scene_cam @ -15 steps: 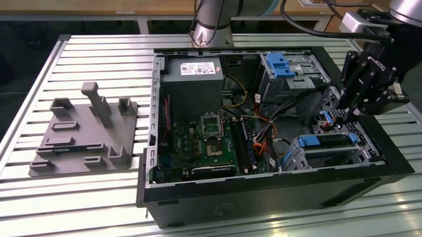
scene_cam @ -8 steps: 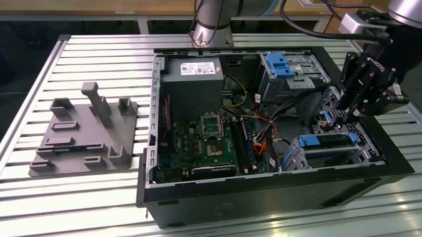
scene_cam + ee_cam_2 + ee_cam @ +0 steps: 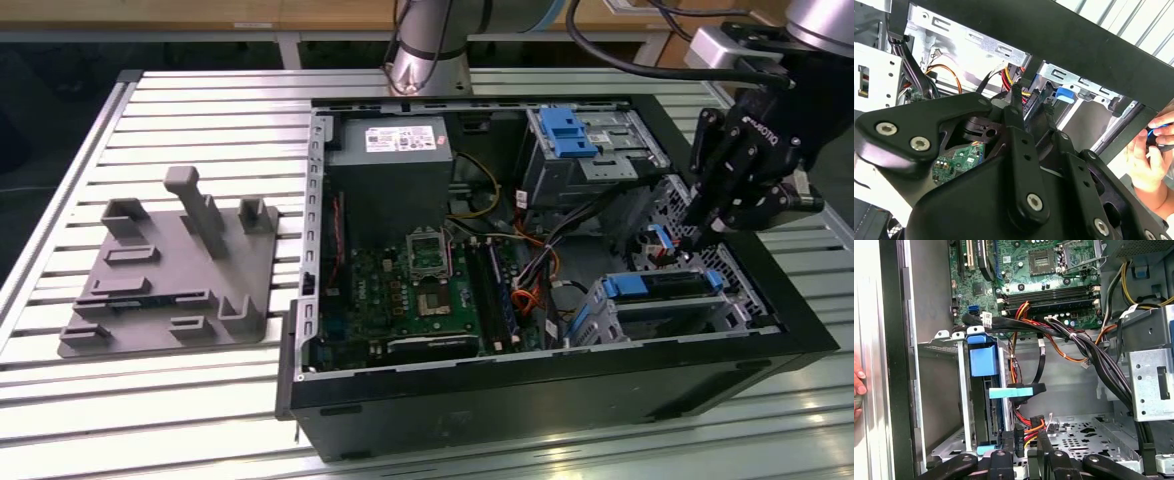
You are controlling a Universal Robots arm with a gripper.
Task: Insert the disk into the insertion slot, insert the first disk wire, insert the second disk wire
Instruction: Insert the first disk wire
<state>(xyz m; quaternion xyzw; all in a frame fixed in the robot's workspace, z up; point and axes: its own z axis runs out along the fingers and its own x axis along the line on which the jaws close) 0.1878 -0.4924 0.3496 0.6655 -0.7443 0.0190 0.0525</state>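
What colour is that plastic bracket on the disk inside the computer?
Bright blue; the bracket shows best in the first wrist view.

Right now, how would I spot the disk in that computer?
In the computer case, look to the exterior view's right, near the end effector. The disk lies in the small grey cage, framed by bright blue, unlike the taller latched bay.

No print can be read with confidence. A white label [image 3: 404,138] on the grey power supply [image 3: 387,175], at the far side of the open computer case [image 3: 534,380], carries print too small to make out. On the exterior view's right, white lettering runs down the black body of the tool [image 3: 695,238].
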